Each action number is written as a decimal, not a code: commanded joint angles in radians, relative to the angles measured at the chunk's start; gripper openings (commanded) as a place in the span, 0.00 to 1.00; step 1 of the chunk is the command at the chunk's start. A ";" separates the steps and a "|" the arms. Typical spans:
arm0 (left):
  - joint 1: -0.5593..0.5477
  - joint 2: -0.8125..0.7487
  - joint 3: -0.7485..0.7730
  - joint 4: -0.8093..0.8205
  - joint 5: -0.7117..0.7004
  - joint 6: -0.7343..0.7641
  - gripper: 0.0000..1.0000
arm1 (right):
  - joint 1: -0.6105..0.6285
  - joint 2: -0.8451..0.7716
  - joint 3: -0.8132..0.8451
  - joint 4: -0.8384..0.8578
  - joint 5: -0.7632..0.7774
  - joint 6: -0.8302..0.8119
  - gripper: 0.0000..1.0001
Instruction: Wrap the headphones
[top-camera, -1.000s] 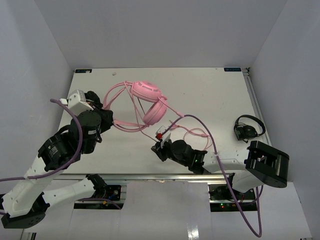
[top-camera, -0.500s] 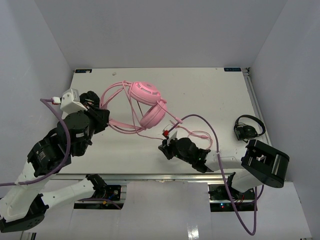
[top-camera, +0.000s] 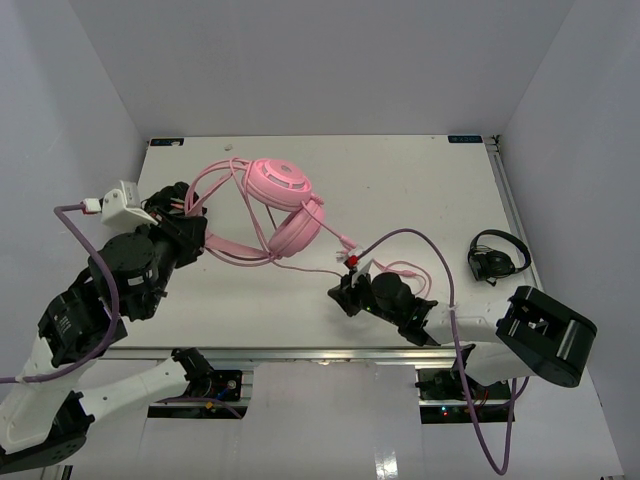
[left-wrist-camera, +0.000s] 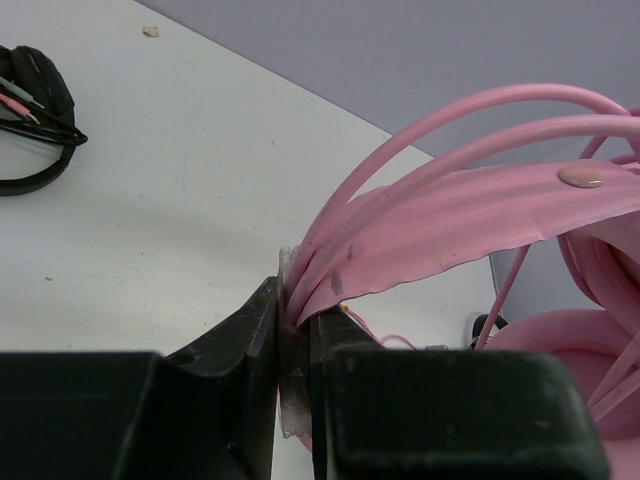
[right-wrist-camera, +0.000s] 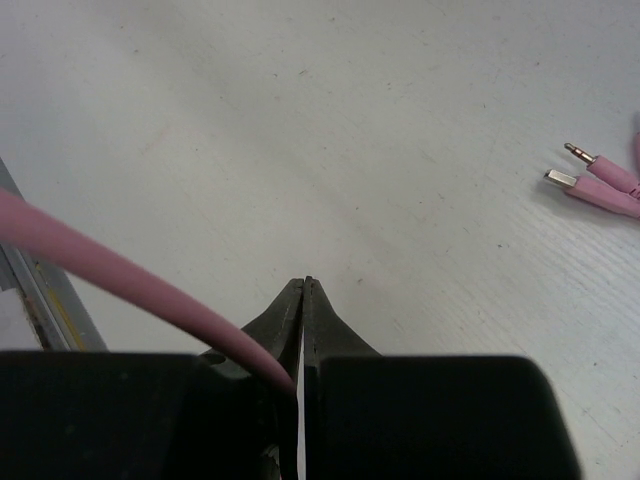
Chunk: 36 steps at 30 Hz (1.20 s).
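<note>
The pink headphones (top-camera: 278, 190) hang above the back left of the table, ear cups stacked, with cable loops around the headband. My left gripper (top-camera: 188, 222) is shut on the headband (left-wrist-camera: 470, 215), which is pinched between its jaws (left-wrist-camera: 293, 300). An ear cup (left-wrist-camera: 565, 345) shows at the lower right of the left wrist view. My right gripper (top-camera: 347, 293) sits near the front middle of the table, shut on the thin pink cable (right-wrist-camera: 120, 280), which enters its jaws (right-wrist-camera: 304, 285) from the left. The cable's plugs (right-wrist-camera: 600, 180) lie on the table to the right.
A small black headset (top-camera: 497, 256) lies near the table's right edge. A black headset (left-wrist-camera: 35, 120) also shows at the upper left of the left wrist view. Slack pink cable (top-camera: 400, 268) lies just behind the right gripper. The table's front rail (right-wrist-camera: 40, 290) is close by.
My left gripper has drawn the headphones to the left. My right gripper has slid right along the table and closed fully on the cable.
</note>
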 joint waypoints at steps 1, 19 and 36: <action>0.001 0.025 0.069 0.122 -0.043 -0.017 0.00 | -0.007 -0.027 -0.024 0.052 0.006 -0.003 0.08; 0.001 0.126 -0.032 0.082 0.691 0.390 0.00 | -0.371 -0.247 0.203 -0.361 -0.177 -0.018 0.08; -0.001 0.457 -0.157 0.084 0.534 0.605 0.00 | -0.434 -0.243 0.765 -0.974 -0.276 -0.196 0.08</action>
